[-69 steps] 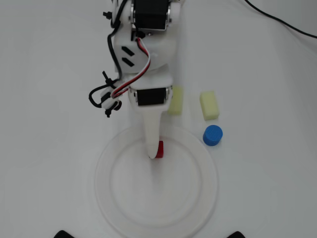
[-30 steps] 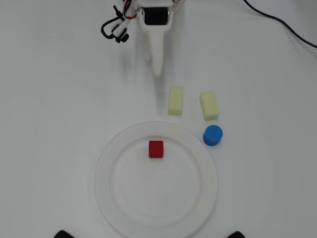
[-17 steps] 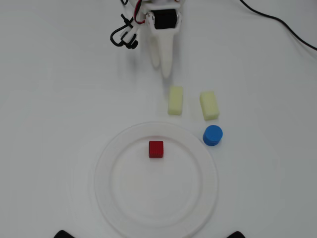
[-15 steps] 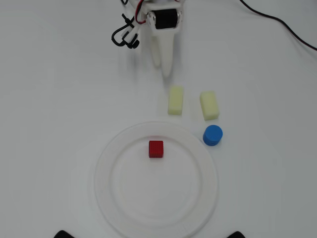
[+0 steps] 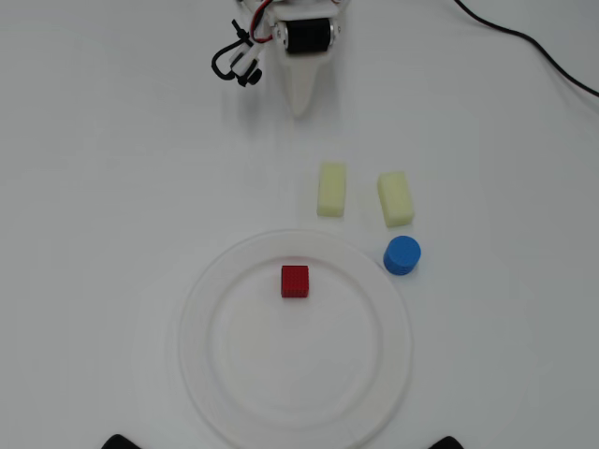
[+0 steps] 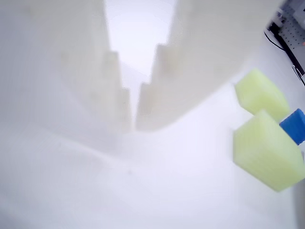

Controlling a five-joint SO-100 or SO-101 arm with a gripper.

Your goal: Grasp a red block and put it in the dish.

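Inside the dish (image 5: pixel 386 309), upper middle in the overhead view, the red block (image 5: pixel 295 281) already sits, so placing looks done, my claw (image 6: pixel 129 126) nearly pressed together, empty, well apart near the top edge.

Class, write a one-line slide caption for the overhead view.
Red block sits inside the white dish; the gripper is near the table's far edge.
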